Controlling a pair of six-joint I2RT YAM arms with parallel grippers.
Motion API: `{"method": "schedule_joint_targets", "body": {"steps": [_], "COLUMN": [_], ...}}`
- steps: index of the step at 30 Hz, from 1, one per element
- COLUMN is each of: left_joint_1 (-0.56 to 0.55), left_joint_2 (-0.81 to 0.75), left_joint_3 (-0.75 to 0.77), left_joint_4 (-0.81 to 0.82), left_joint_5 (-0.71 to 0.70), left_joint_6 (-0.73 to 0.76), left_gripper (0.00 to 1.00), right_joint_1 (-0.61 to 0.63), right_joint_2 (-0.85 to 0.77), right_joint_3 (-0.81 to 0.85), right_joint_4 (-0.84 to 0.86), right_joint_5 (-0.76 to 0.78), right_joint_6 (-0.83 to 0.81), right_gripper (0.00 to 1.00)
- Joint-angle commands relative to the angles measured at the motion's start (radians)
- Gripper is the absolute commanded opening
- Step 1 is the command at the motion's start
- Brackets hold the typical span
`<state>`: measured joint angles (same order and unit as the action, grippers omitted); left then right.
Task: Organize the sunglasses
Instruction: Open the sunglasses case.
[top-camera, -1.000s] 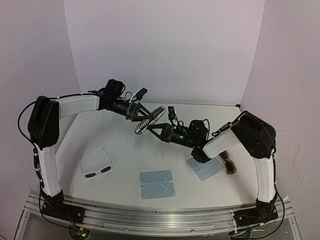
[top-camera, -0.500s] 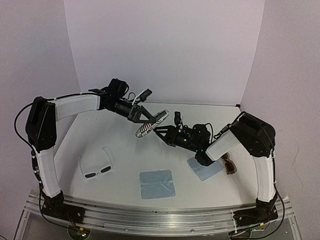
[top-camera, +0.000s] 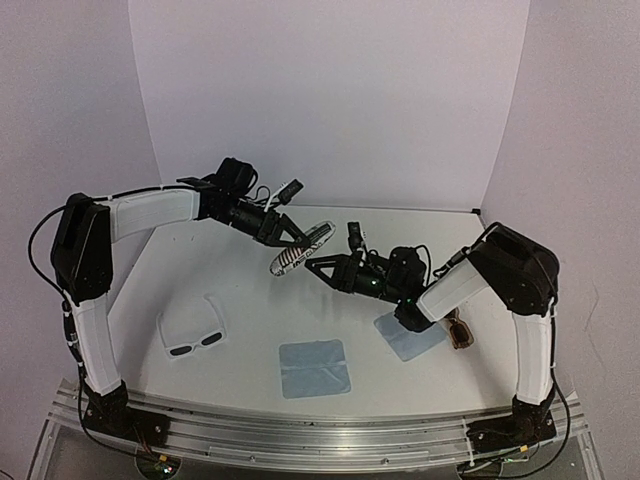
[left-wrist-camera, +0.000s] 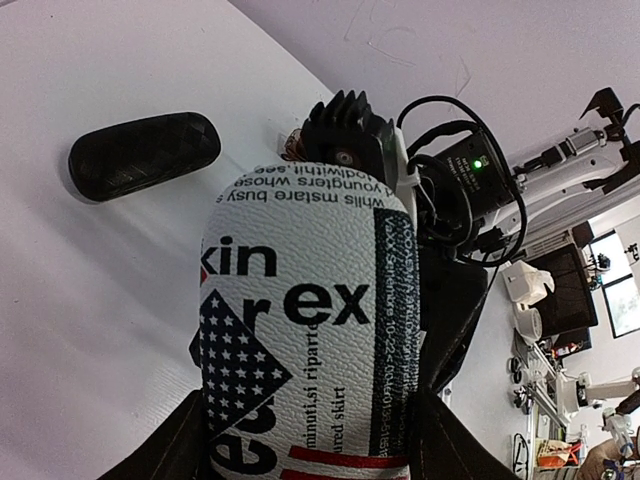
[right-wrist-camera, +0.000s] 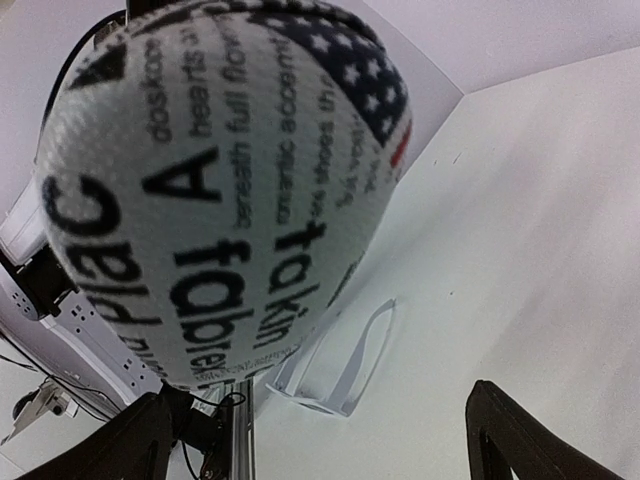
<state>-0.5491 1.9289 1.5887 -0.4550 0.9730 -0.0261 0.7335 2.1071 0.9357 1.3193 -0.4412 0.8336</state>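
Top external: left claw (top-camera: 293, 237) grips printed case (top-camera: 302, 250) aloft. Right claw (top-camera: 318, 268) gapes wide just beside its end. White sunglasses (top-camera: 195, 335) lie near-left on worktop (top-camera: 250, 310), brown pair (top-camera: 458, 330) under right arm. Best keep case steady, then catch its lid edge squarely.

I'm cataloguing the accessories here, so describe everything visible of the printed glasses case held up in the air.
The oblong glasses case has a white, grained, leather-like skin printed with black newspaper-style lettering and a navy-and-red stars-and-stripes flag. Its ends are rounded and it looks closed. It hangs tilted above the white table, clamped around its middle between the jaws of the left gripper. The right gripper faces one end with jaws wide open, not gripping it.
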Motion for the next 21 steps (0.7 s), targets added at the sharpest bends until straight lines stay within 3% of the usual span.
{"method": "schedule_joint_targets", "body": {"steps": [1, 7, 13, 21], "left_joint_1": [-0.007, -0.009, -0.009, -0.009], "left_joint_2": [-0.053, -0.051, -0.052, -0.064], "left_joint_3": [0.001, 0.008, 0.022, 0.030], "left_joint_4": [0.029, 0.032, 0.034, -0.005], "left_joint_5": [0.029, 0.037, 0.089, 0.109], "left_joint_6": [0.008, 0.008, 0.003, 0.065], "left_gripper": [0.00, 0.00, 0.00, 0.00], "right_joint_1": [0.011, 0.018, 0.018, 0.016], "right_joint_2": [0.001, 0.031, 0.024, 0.016], "right_joint_3": [0.085, 0.119, 0.070, 0.030], "right_joint_4": [0.148, 0.157, 0.156, 0.144], "right_joint_5": [-0.024, -0.008, 0.046, 0.115], "right_joint_6": [-0.013, 0.003, -0.027, -0.035], "right_gripper": [0.98, 0.95, 0.82, 0.78]}}
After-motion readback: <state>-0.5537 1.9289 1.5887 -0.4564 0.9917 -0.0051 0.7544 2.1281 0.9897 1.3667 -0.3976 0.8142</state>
